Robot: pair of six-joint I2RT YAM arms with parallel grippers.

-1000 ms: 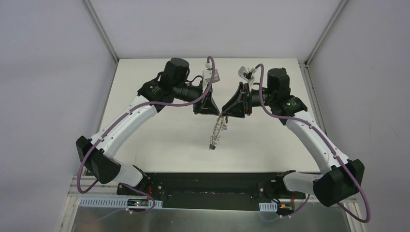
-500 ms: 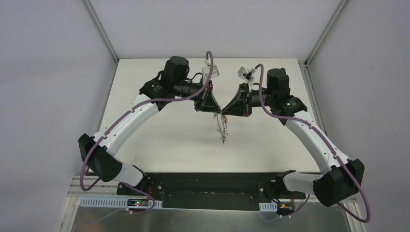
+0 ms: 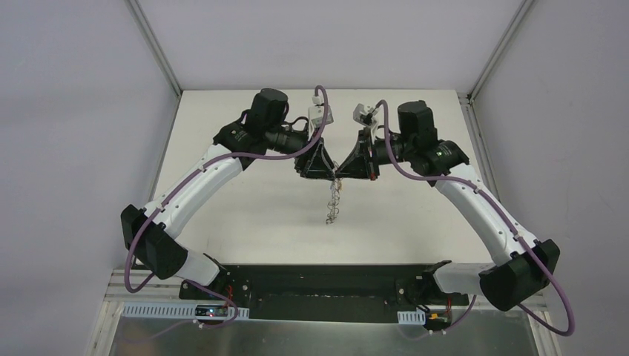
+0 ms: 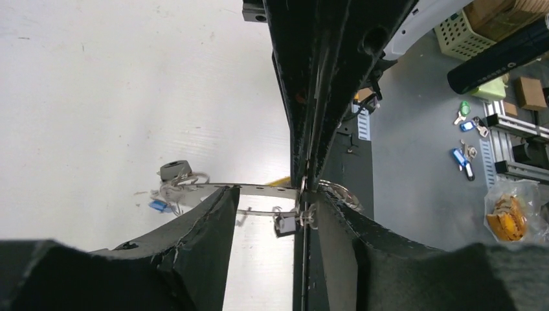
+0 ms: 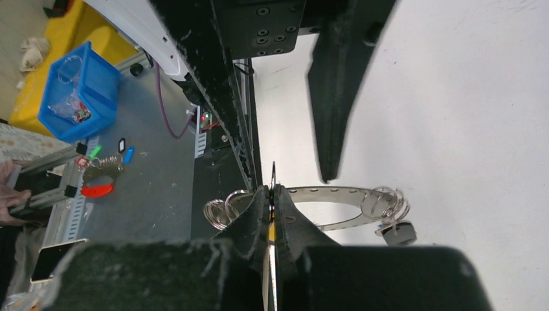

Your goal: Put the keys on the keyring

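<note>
At the keyring's (image 3: pixel 333 202) free end, the end toward the arm bases in the overhead view, a black key (image 4: pixel 171 170) and a blue key (image 4: pixel 157 206) hang from wire loops (image 4: pixel 188 181) on the rim. The ring is held up over the table (image 3: pixel 245 200) and shows almost edge-on from above. At its far end the right gripper (image 5: pixel 272 194) has its fingers pressed together on the rim, pinching the flat metal. A second black key (image 4: pixel 285 225) dangles just below that pinch, with more loops (image 5: pixel 223 210) just beside it. The left gripper (image 4: pixel 275 194) stands partly open around the same end, with the ring passing between its fingers. Whether either finger touches the ring cannot be told.
</note>
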